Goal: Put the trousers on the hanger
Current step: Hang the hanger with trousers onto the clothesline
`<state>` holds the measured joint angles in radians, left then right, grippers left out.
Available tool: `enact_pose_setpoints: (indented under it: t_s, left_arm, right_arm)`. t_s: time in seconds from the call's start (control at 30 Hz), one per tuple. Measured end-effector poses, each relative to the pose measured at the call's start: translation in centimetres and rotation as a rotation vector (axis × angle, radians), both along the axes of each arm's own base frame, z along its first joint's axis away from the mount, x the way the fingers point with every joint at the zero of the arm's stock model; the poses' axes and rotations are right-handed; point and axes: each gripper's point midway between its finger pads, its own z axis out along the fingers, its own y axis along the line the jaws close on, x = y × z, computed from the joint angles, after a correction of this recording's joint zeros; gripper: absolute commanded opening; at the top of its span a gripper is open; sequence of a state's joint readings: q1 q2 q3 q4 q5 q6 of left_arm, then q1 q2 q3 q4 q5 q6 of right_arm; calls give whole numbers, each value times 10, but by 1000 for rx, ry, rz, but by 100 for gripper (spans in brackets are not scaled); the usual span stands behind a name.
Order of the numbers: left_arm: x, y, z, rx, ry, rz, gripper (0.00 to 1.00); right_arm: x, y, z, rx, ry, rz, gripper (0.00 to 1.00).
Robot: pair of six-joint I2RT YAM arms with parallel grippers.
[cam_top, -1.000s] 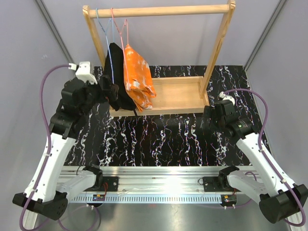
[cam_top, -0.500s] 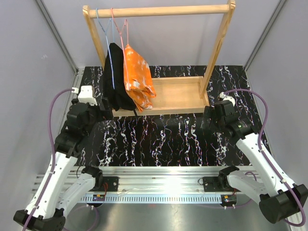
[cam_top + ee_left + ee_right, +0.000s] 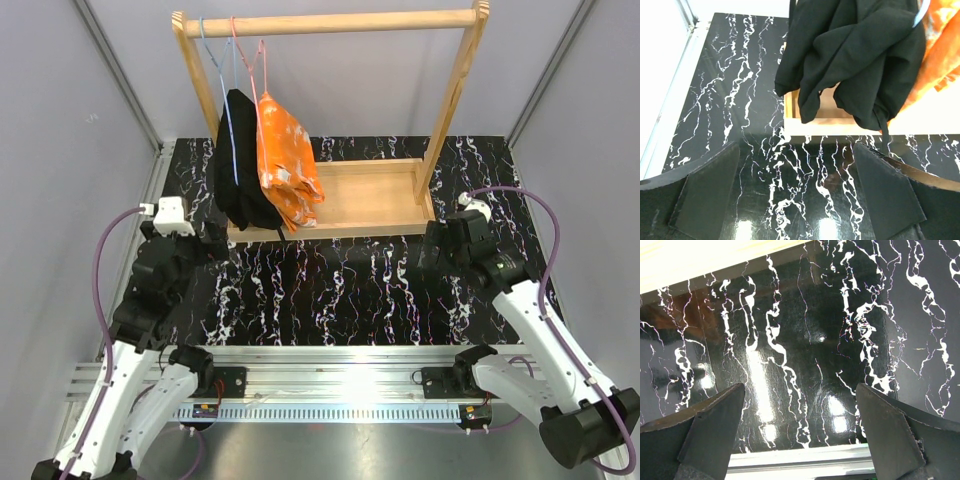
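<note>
The orange trousers [image 3: 287, 165] with white blotches hang folded over the pink hanger [image 3: 247, 62], whose hook is on the wooden rail [image 3: 330, 22]. An orange edge also shows in the left wrist view [image 3: 940, 45]. My left gripper [image 3: 205, 243] is open and empty, high over the table just left of the rack base, apart from the clothes; its fingers [image 3: 710, 185] frame bare table. My right gripper [image 3: 432, 250] is open and empty over the table at the rack's right front; its fingers [image 3: 710, 425] frame only the marbled surface.
A black garment [image 3: 238, 160] hangs on a light-blue hanger [image 3: 214, 55] just left of the trousers; it fills the top of the left wrist view [image 3: 855, 55]. The wooden rack's base tray [image 3: 370, 195] and right post [image 3: 455, 100] stand at the back. An aluminium rail [image 3: 330, 385] runs along the near edge.
My left arm has drawn back from the black garment, down and toward the near left. The right arm and the hanging clothes have not moved.
</note>
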<state>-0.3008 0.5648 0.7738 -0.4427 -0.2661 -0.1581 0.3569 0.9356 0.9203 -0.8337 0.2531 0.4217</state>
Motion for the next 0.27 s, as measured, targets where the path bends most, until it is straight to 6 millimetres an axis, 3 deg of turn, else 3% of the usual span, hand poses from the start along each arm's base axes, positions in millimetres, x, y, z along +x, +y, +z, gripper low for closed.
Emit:
enact_pose_setpoints:
  t_s: [0.27]
  left_arm:
    - [2, 2, -3, 8, 12, 14, 99]
  right_arm:
    - [-1, -1, 1, 2, -5, -1, 100]
